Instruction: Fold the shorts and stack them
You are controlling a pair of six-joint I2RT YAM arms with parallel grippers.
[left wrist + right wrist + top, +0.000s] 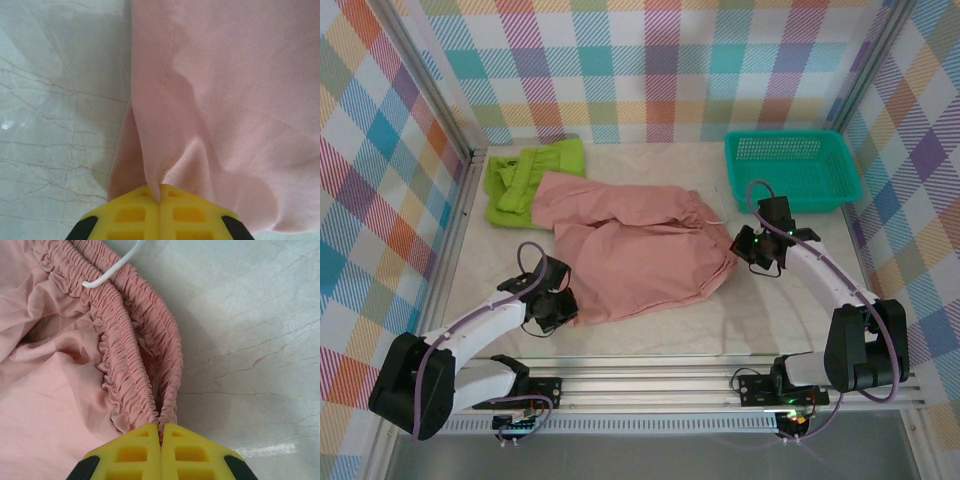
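The salmon pink shorts lie spread across the middle of the table. Their gathered waist with a white drawstring points right. My left gripper is shut on the hem of a leg at the shorts' near left corner; a pinch of pink cloth rises between the yellow fingers. At the right edge, my right gripper is shut on the elastic waistband, whose two layers run into the closed yellow fingers. The lime green shorts lie crumpled at the back left, partly under the pink pair.
A teal plastic mesh basket stands at the back right, close behind the right arm. Checked walls enclose the marbled table on three sides. Bare tabletop shows in front of the pink shorts and to their right.
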